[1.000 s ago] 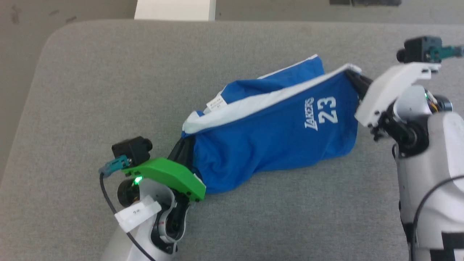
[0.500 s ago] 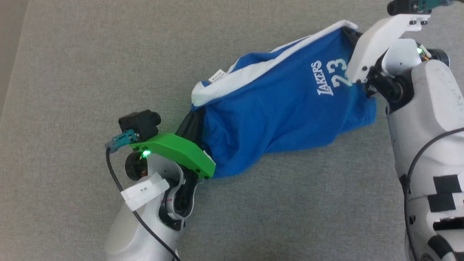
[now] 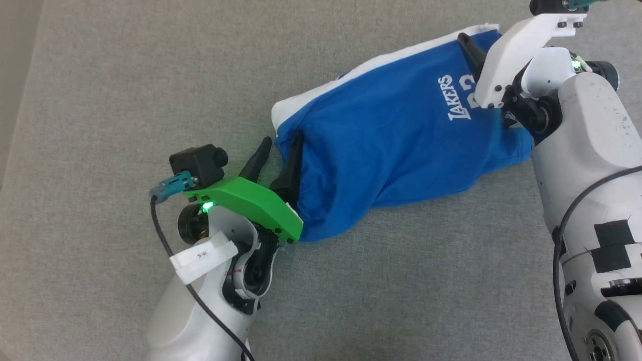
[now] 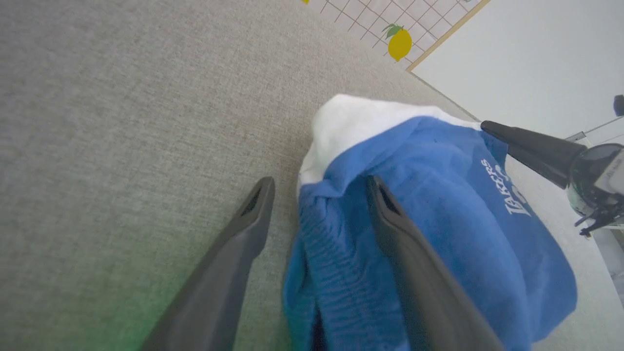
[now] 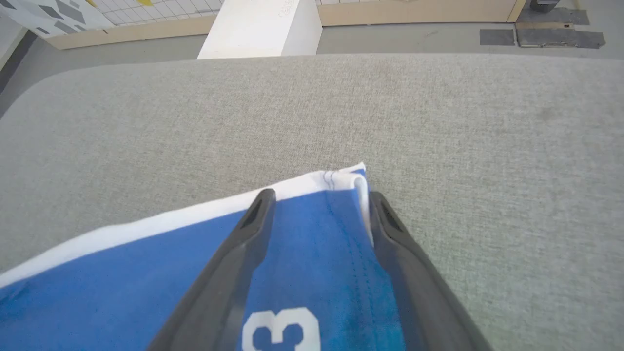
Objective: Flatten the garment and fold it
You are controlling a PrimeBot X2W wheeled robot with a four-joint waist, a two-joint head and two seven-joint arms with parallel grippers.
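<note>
With left fingers point(image 3: 257, 159) and right fingers point(image 3: 470, 49) open at opposite ends of the bright blue jersey shorts point(image 3: 391, 145), we should smooth outward

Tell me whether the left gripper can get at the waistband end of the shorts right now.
Probably yes. The left gripper is open, and the ribbed waistband end of the shorts lies between its fingers on the grey surface, with nothing covering it.
</note>
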